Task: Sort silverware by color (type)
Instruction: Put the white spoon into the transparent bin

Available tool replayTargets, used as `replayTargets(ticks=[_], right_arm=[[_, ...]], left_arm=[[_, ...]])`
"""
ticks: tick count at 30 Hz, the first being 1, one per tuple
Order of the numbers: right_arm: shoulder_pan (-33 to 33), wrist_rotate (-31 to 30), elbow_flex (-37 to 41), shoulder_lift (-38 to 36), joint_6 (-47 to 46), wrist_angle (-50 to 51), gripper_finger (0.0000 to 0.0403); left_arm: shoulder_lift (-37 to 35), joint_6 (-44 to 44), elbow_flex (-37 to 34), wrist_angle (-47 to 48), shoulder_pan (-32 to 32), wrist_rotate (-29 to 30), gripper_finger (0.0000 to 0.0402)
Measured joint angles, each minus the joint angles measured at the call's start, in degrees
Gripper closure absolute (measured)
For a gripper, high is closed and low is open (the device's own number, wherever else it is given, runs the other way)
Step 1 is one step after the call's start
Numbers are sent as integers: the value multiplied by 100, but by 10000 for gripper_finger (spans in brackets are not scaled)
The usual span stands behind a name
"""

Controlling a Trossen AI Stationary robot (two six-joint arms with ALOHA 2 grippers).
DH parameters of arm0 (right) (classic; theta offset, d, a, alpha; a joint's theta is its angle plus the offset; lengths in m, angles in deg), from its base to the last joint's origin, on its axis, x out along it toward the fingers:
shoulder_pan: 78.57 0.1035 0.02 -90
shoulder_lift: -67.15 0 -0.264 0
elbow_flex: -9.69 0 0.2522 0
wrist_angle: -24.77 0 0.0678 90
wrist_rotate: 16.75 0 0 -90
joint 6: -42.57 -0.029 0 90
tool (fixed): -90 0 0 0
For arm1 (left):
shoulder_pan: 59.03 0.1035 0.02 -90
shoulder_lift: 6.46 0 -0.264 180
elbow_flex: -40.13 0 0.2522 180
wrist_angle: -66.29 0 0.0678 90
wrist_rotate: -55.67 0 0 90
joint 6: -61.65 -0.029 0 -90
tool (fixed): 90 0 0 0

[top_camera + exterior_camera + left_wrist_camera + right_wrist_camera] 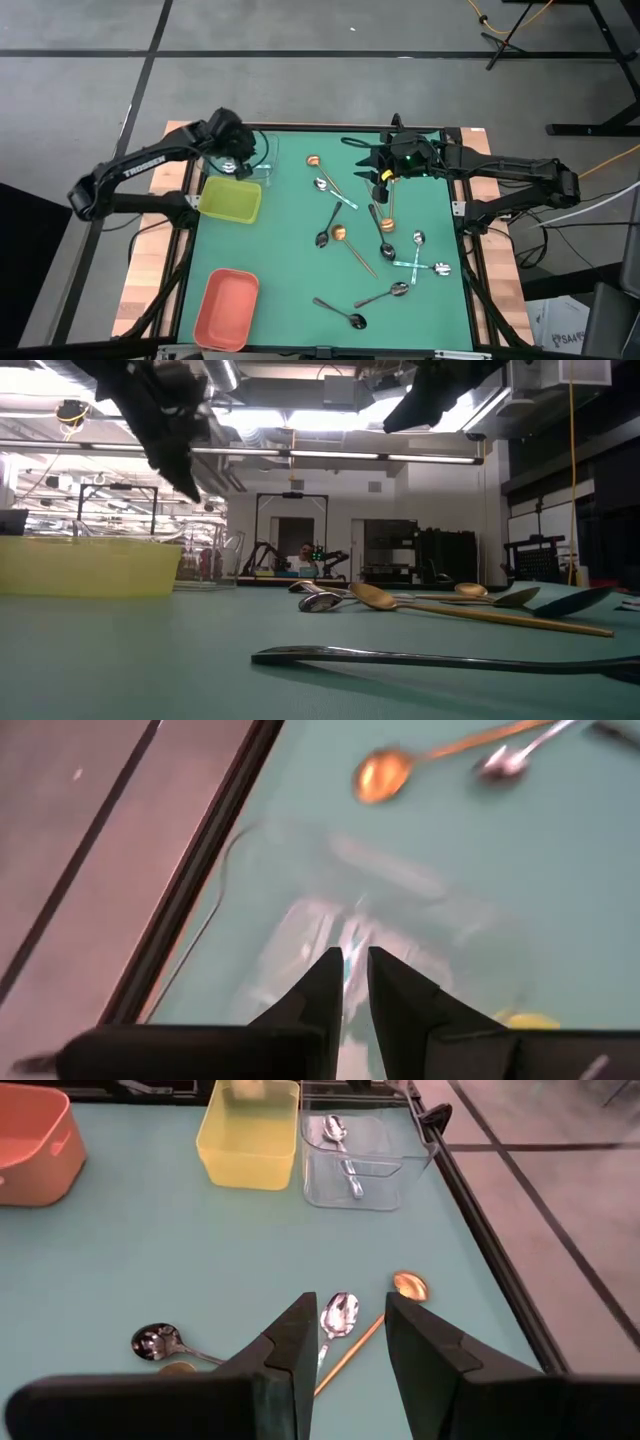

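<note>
The left end effector (238, 160) hangs over the clear tray (355, 1155) at the desk's (290, 270) far left, fingers nearly closed and apparently empty; 1 silver spoon (343, 1148) lies inside. The right end effector (350, 1350) hovers open. 3 trays: clear, yellow-green tray (232, 200), salmon tray (226, 308). Roughly 11 spoons (345, 230) lie scattered right.

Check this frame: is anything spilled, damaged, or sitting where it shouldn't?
Nothing looks damaged or spilled. Spoons lie scattered at all angles across the green mat, some crossing each other, as expected mid-sort. One silver spoon already lies in the clear tray; the yellow-green tray and salmon-orange tray appear empty.
</note>
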Motion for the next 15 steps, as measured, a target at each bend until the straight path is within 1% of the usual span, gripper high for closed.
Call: replayTargets(ticks=[4,7,12,15], right_arm=[[0,5,0,0,-237,0,292],[2,203,0,39,-271,-20,292],[4,729,0,290,-273,-29,292],[6,815,0,533,-369,-28,292]], left_arm=[[-221,319,0,-112,-330,-216,358],[-284,554,0,-317,-648,-227,358],[-260,694,0,-1131,-1356,-231,358],[-238,703,0,-1591,-1759,-217,358]])
